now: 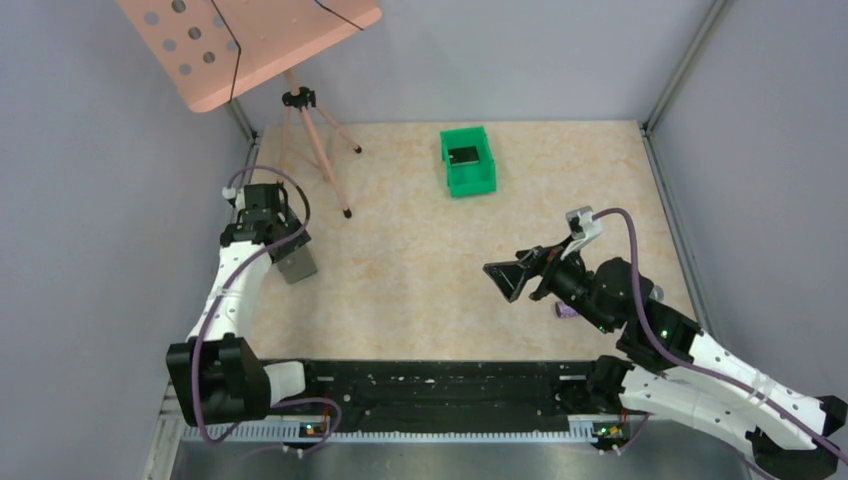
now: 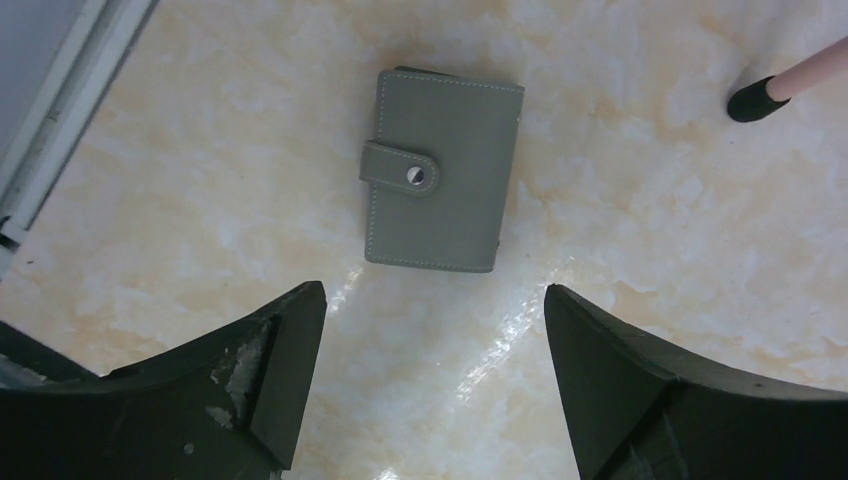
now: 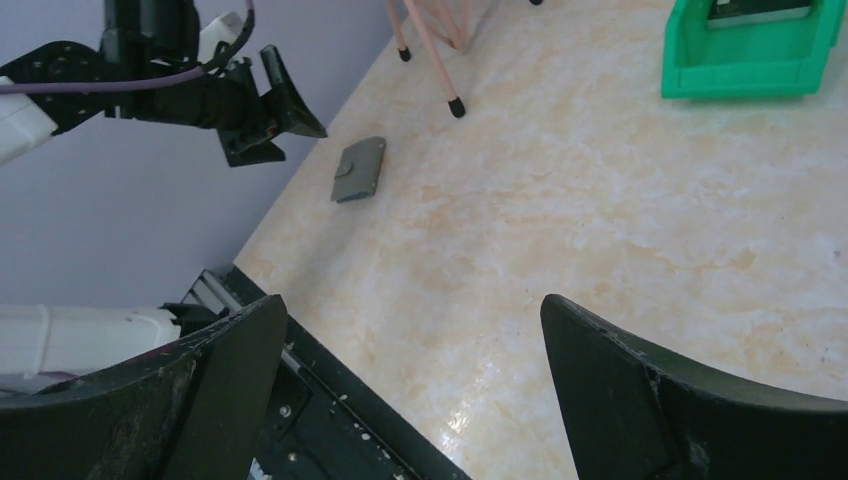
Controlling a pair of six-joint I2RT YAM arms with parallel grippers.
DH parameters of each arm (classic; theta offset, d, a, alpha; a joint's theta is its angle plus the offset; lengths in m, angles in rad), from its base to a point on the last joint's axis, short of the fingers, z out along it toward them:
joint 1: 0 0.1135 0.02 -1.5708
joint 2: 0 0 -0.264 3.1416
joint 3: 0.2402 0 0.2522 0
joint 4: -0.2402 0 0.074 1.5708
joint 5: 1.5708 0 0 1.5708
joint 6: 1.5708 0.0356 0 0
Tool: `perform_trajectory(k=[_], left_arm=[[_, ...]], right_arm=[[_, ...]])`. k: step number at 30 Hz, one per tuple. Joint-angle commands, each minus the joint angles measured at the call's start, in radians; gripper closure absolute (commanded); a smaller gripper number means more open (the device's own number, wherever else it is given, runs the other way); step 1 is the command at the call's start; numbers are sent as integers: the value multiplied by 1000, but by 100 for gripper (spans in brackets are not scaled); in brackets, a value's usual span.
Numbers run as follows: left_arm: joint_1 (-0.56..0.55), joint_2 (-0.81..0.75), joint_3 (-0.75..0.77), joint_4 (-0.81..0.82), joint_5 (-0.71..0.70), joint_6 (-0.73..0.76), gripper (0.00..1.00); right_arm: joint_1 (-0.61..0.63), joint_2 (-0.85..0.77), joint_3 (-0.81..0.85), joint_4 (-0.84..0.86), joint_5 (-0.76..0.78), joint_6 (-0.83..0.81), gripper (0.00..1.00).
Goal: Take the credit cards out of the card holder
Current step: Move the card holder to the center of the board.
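1. The worktop (image 1: 420, 250) is lit brightly and evenly from above; only short, soft shadows are cast.
2. In the left wrist view, white glare streaks are seen just below the sharply rendered card holder (image 2: 440, 170).
3. A thin shadow is thrown along its left edge.
4. In the right wrist view, glare is seen by the worktop's near edge, and the fingers (image 3: 650, 410) are rendered dark and slightly soft.

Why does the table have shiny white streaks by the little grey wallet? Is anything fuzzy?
Left wrist view: light bounces off the glossy table as white streaks just below the card holder, whose stitching looks sharp; right wrist view: one smaller shiny patch near the bottom edge; top external view: even light, no streaks.
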Motion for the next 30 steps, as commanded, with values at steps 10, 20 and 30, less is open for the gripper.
perform_trajectory(k=[10, 20, 30], left_arm=[[198, 246, -58, 233, 231, -45, 7], [205, 448, 4, 247, 379, -32, 10], [178, 449, -15, 212, 423, -59, 34]], right_arm=[[8, -109, -5, 92, -128, -91, 2], [8, -131, -2, 48, -118, -98, 2], [8, -128, 10, 40, -98, -96, 3]])
